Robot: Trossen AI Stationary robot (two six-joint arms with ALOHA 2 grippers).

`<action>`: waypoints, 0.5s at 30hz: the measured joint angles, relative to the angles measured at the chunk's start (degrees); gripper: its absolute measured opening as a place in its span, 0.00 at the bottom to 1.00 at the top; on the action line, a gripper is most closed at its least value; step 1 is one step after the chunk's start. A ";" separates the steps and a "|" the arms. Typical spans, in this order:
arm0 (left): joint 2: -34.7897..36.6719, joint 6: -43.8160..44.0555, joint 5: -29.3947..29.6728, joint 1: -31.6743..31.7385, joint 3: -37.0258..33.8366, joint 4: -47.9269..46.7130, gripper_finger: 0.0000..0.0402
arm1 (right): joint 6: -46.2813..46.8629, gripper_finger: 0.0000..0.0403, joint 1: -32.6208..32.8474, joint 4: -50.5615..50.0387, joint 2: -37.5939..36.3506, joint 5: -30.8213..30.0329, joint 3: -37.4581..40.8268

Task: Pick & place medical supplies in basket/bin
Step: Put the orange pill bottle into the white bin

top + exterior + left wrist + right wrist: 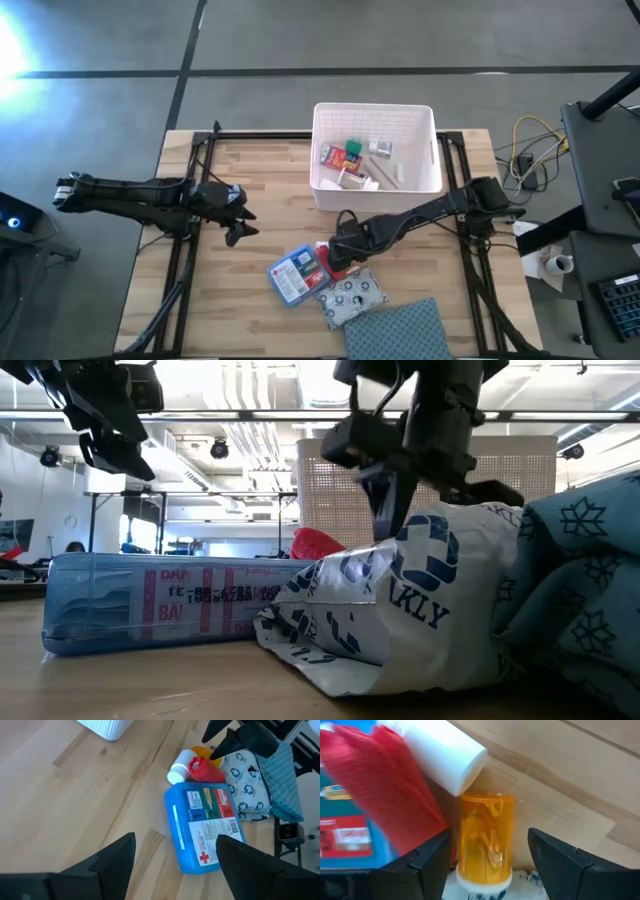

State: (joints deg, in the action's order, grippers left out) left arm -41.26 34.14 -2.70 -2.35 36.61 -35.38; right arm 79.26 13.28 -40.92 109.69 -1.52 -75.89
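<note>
Wooden desk (250, 180), bin (375, 118) part-filled; right pincer (487, 857) hovers part open, empty, straddling the orange bottle (486, 840). Next, I'd guess: lower, close. Left pincer (172, 865) waits open.

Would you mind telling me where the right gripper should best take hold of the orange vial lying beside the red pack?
Probably across the middle of its round body. The orange vial lies on its side on the table, its white cap toward the patterned pouch. The right gripper is open, one finger on each side, so coming straight down suits it. The red pack sits close to one finger, so that side is tight.
</note>
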 joint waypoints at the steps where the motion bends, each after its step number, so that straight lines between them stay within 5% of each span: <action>1: -0.03 -0.18 0.00 0.00 -0.06 0.03 0.64 | -0.08 0.61 -0.02 -0.05 0.67 0.00 -0.12; 9: 0.12 -1.23 -0.07 0.00 -1.12 0.21 0.64 | -3.07 0.61 -0.04 -0.26 6.57 2.71 -3.28; 15: 0.95 -1.23 -0.11 0.00 -2.30 0.29 0.64 | -3.38 0.50 -0.15 -0.71 6.76 0.24 -4.56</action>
State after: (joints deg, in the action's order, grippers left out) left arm -40.32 32.91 -2.81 -2.35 34.31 -35.09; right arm 75.87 13.13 -41.63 116.45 -1.27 -80.44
